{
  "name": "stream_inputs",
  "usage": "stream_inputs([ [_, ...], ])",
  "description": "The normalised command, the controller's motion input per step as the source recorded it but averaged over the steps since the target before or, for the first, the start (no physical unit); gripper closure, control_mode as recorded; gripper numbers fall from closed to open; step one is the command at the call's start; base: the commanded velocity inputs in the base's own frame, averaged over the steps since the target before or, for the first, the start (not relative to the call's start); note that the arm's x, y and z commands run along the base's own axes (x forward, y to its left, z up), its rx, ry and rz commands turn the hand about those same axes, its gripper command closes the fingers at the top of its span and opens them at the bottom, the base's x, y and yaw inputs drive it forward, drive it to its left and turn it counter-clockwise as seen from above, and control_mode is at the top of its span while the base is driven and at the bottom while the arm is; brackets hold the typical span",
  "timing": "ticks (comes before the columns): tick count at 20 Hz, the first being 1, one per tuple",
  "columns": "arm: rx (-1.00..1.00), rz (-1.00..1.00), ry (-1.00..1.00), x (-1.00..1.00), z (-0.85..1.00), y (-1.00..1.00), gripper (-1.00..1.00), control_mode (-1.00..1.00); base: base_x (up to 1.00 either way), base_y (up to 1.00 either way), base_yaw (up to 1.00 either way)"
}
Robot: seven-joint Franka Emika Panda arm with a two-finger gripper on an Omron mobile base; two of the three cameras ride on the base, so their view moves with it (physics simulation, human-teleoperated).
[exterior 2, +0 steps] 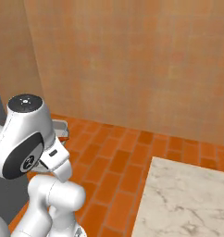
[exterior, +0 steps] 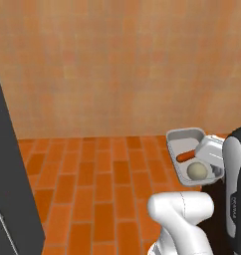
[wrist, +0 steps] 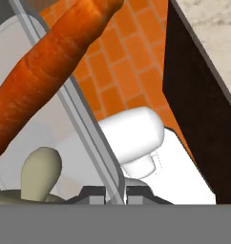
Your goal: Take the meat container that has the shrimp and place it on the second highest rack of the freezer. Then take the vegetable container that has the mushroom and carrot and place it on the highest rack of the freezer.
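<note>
My gripper (wrist: 115, 195) is shut on the rim of the grey vegetable container (wrist: 87, 125), and the thin wall runs between its two fingertips. Inside lie the long orange carrot (wrist: 46, 66) and the pale round mushroom (wrist: 41, 169). From the left base camera the vegetable container (exterior: 184, 135) hangs in the air above the brick floor at the right, beside my forearm, with the carrot (exterior: 186, 157) and mushroom (exterior: 197, 171) in it. A corner of the container (exterior 2: 63, 125) peeks out behind my arm's joint. The shrimp container and the freezer racks are out of view.
A tall dark grey panel (exterior: 10, 174) stands at the left edge, possibly the freezer's side or door. A marble counter (exterior 2: 188, 199) lies low on the right, over a dark cabinet side (wrist: 198, 105). An orange brick floor (exterior: 102, 179) and a tan wall (exterior: 117, 64) lie ahead.
</note>
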Motion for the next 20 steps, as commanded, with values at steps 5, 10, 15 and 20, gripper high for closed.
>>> stream_inputs([
  [5, 0.0, 0.0, 0.0, 0.0, 0.0, 0.0, 1.0, 1.0, 1.0, -0.45, 0.08],
  [10, 0.0, 0.0, 0.0, 0.0, 0.0, 0.0, 1.0, 1.0, 1.0, -0.06, 0.12],
  [15, 0.0, 0.0, 0.0, 0.0, 0.0, 0.0, 1.0, 1.0, 1.0, 0.0, 0.2],
  [20, 0.0, 0.0, 0.0, 0.0, 0.0, 0.0, 1.0, 1.0, 1.0, 0.0, 0.37],
])
